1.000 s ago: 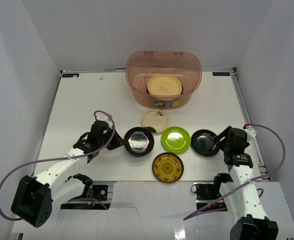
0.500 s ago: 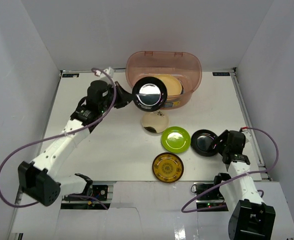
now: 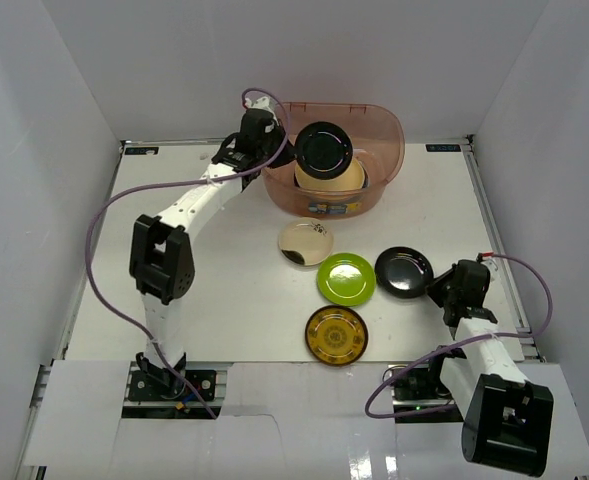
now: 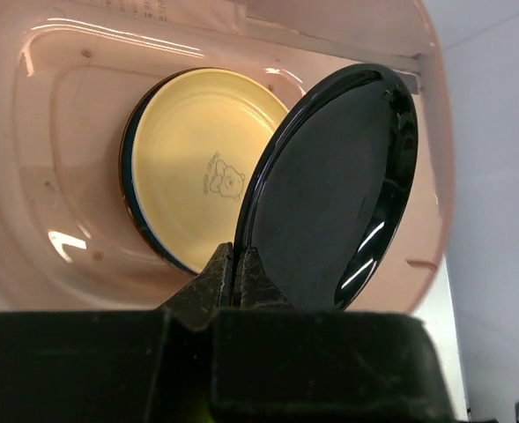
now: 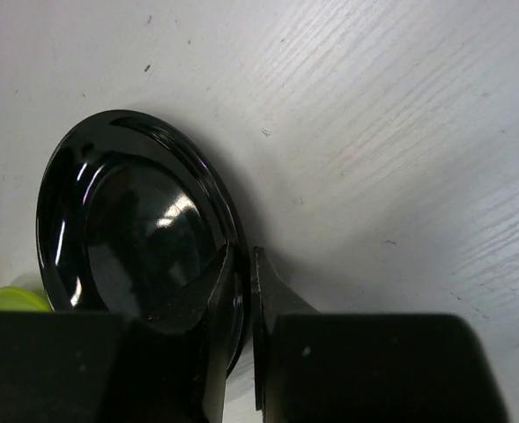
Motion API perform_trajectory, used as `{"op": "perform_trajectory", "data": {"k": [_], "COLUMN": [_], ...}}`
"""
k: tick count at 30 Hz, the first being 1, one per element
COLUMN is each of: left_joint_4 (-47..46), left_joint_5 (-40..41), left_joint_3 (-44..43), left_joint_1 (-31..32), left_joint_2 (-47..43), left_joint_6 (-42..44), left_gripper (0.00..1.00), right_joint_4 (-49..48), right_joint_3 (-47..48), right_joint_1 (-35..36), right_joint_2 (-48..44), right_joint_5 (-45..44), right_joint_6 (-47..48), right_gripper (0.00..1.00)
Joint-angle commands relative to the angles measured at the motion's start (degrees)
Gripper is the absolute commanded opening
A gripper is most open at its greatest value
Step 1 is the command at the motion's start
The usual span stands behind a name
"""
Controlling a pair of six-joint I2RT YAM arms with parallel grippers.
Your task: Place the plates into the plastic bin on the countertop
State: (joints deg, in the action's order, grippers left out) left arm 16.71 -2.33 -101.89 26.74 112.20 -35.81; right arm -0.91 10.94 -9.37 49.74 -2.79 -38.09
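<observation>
My left gripper (image 3: 296,152) (image 4: 239,264) is shut on the rim of a glossy black plate (image 3: 325,151) (image 4: 329,194), which it holds tilted on edge over the pinkish plastic bin (image 3: 389,120) (image 4: 48,132). A pale orange plate (image 3: 331,178) (image 4: 197,167) lies in the bin with a dark rim showing under it. My right gripper (image 3: 436,285) (image 5: 241,264) is shut on the near rim of a second black plate (image 3: 404,271) (image 5: 127,220) on the white countertop (image 3: 174,220). Cream (image 3: 307,241), lime green (image 3: 346,278) (image 5: 12,300) and gold (image 3: 336,334) plates lie on the countertop.
White walls close in the countertop on the left, back and right. The lime green plate touches the left side of the second black plate. The left arm stretches diagonally from the near edge up to the bin.
The left arm lifted its black plate off the table and carried it back over the bin. The right gripper closed on the other black plate's rim, and that plate shifted slightly left.
</observation>
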Motion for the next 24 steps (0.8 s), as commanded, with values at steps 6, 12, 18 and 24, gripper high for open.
{"op": "perform_trajectory", "data": {"k": [6,12,18,24], "left_joint_4": [4.21,4.03,3.07,-19.05], "left_joint_5": [-1.19,-3.82,-4.36,-2.7], "left_joint_3": [-19.3,-21.77,-13.83,29.94], "left_joint_1": [-0.29,-0.37,-0.81,-0.81], "left_joint_2": [13.47,11.91,1.55,-26.83], "left_joint_6": [0.48,2.76,4.17,-5.4], "left_gripper": [0.16,0.63,0.79,0.77], "right_joint_4": [3.45,-0.3,0.65,-0.77], "right_joint_3": [8.9,17.43,25.35,40.98], "right_joint_1": [-0.04,0.22,2.59,13.13], "right_joint_2": [1.77,1.68,-2.01,8.86], "right_joint_5": [2.25,10.25,8.58,8.76], "right_joint_6": [-1.2,-7.16,-5.6,-1.65], "right_gripper": [0.08,0.08,0.08,0.08]}}
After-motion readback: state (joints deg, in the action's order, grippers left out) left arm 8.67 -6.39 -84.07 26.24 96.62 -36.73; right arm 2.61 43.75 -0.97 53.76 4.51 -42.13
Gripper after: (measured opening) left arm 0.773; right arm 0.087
